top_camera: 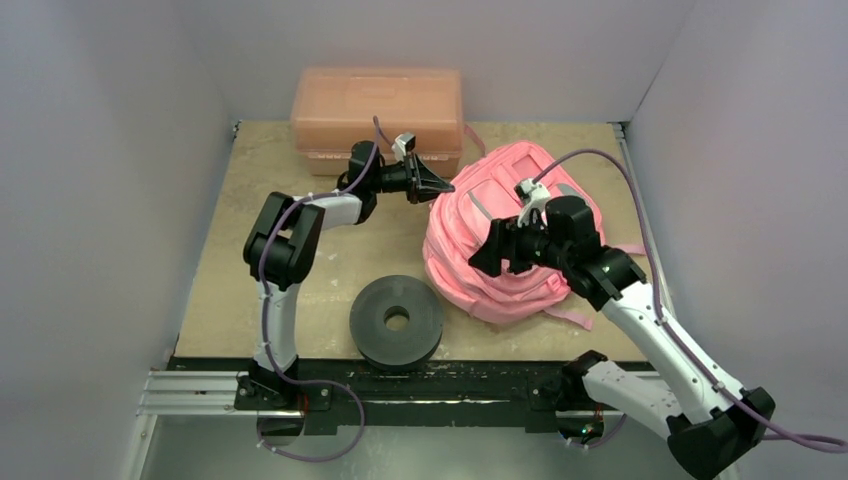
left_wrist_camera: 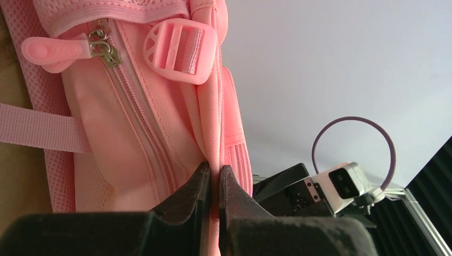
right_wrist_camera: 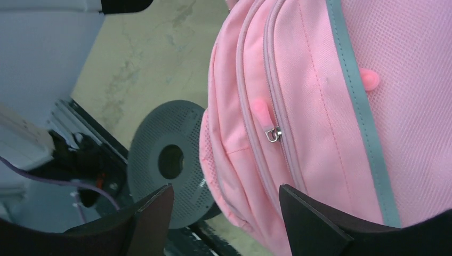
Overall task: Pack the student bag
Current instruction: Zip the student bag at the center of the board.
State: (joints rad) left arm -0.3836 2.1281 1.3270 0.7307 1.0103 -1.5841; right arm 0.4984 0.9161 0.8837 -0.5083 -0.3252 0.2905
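The pink student bag (top_camera: 500, 225) lies on the table at centre right, its zippers shut as far as I can see. My left gripper (top_camera: 440, 188) is at the bag's upper left edge, shut on a fold of its pink fabric (left_wrist_camera: 215, 154); a zipper pull (left_wrist_camera: 50, 50) and a strap buckle (left_wrist_camera: 180, 50) show above it. My right gripper (top_camera: 480, 262) is open and empty above the bag's near left side, its fingers (right_wrist_camera: 152, 210) wide apart. A zipper pull (right_wrist_camera: 262, 114) on the bag (right_wrist_camera: 320, 122) shows ahead of it.
A salmon-pink plastic box (top_camera: 377, 115) stands at the back wall behind the left gripper. A dark grey round spool (top_camera: 396, 320) with a centre hole lies near the front edge left of the bag; it also shows in the right wrist view (right_wrist_camera: 170, 160). Loose straps (top_camera: 575, 318) trail off the bag.
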